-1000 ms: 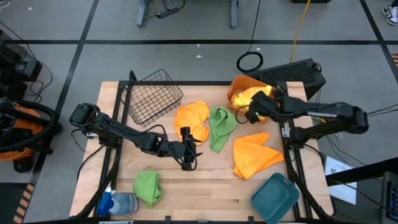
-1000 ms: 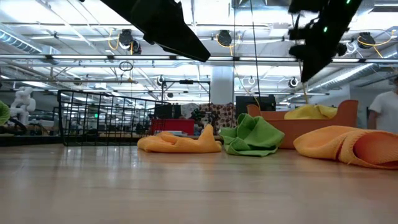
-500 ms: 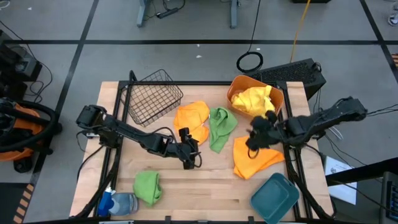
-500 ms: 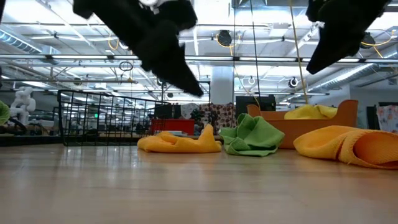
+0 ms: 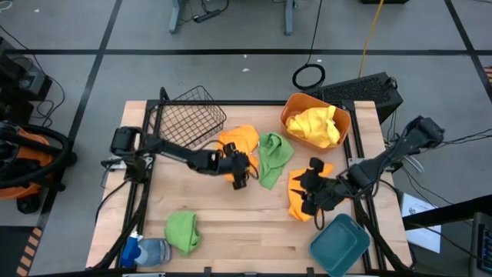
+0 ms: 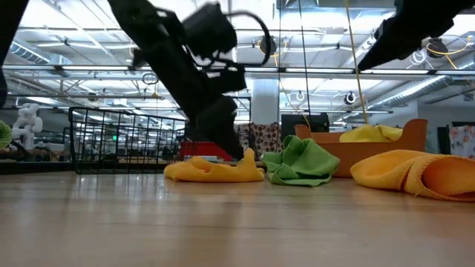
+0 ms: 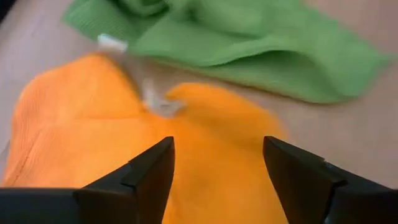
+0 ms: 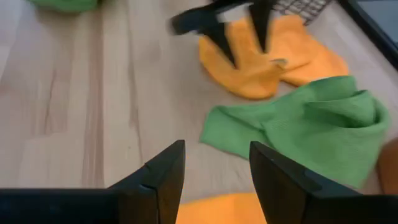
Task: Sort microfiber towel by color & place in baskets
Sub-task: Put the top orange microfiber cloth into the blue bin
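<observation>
My left gripper (image 5: 239, 178) (image 7: 217, 146) stands open low over the near edge of the middle orange towel (image 5: 235, 144) (image 7: 124, 143); I cannot tell whether its fingertips touch the cloth. A green towel (image 5: 273, 158) lies just to that towel's right. My right gripper (image 5: 304, 194) (image 8: 214, 149) hangs open above a second orange towel (image 5: 307, 201) at the right. A yellow towel (image 5: 315, 125) lies in the orange basket (image 5: 345, 117). Another green towel (image 5: 182, 231) lies near the front left. The wire basket (image 5: 188, 119) and the teal basket (image 5: 342, 246) hold nothing.
A blue-and-white bottle (image 5: 144, 251) lies at the near left corner. Bare wood stretches along the table's near middle (image 5: 246, 231). The right wrist view shows my left gripper's fingers (image 8: 221, 37) over the middle orange towel. Beyond the far edge are cables and a big black case.
My right gripper has swung away from the orange basket toward the near edge and now hangs over the right orange towel; the yellow towel stays in the basket. My left gripper has moved toward the far edge and down, onto the middle orange towel's near edge.
</observation>
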Robot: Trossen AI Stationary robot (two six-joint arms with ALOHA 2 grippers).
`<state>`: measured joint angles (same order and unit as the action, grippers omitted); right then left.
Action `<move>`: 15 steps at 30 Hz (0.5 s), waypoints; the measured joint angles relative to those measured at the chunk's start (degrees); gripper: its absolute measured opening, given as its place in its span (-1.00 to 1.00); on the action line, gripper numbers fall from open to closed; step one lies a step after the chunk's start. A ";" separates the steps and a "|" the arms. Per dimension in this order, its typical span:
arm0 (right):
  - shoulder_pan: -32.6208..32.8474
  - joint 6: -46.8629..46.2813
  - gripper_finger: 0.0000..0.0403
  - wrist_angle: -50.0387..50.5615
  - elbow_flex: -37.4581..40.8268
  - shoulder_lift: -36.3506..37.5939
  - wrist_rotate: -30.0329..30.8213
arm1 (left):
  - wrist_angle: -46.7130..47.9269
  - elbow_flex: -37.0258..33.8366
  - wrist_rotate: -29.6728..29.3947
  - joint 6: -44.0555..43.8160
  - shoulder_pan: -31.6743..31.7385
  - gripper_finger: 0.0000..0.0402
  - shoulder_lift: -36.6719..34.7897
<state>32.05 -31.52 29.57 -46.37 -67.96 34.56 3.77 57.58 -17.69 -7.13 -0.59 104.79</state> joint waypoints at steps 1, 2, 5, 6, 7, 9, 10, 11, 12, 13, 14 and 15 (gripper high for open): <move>0.33 0.58 -0.15 -0.14 0.00 -0.96 -0.02 | 0.11 0.00 1.01 0.27 1.32 0.31 0.48; 0.69 0.86 -0.15 -0.29 0.00 -1.82 -0.02 | 0.12 0.00 2.19 0.44 2.61 0.36 0.98; 1.42 1.84 -0.15 -0.48 0.02 -4.40 -0.11 | -0.44 0.01 5.61 0.02 5.95 0.50 2.81; 1.55 2.22 -0.15 -0.79 0.02 -5.19 -0.11 | -0.51 0.02 6.78 0.13 6.74 0.53 3.61; 1.60 2.53 -0.15 -1.09 0.02 -5.99 -0.19 | -0.99 0.06 8.68 0.13 7.43 0.54 4.56; 1.57 3.21 -0.15 -1.53 0.03 -7.32 -0.17 | -1.99 0.32 13.07 0.06 8.50 0.54 6.29; 1.57 3.61 -0.15 -1.87 0.04 -7.83 -0.17 | -2.40 0.39 14.07 -0.05 8.79 0.51 7.32; 1.57 3.86 -0.15 -2.33 0.04 -8.32 -0.15 | -3.20 0.46 14.43 -0.37 8.95 0.47 8.32; 1.55 4.23 -0.15 -2.79 0.04 -8.77 -0.13 | -4.10 0.46 14.45 -0.62 8.94 0.41 8.97; 1.55 4.79 -0.15 -2.90 0.04 -9.05 -0.18 | -4.62 0.51 14.43 -0.73 8.90 0.34 9.62; 1.55 5.33 -0.15 -3.08 0.05 -9.25 -0.19 | -5.59 0.55 14.43 -0.74 8.73 0.25 10.16; 1.55 5.78 -0.15 -3.80 0.07 -9.36 -0.16 | -6.15 0.55 14.36 -0.78 8.58 0.14 10.37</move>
<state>33.61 -25.74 25.77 -46.30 -77.32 34.40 -2.38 58.13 -3.33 -7.91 7.99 115.16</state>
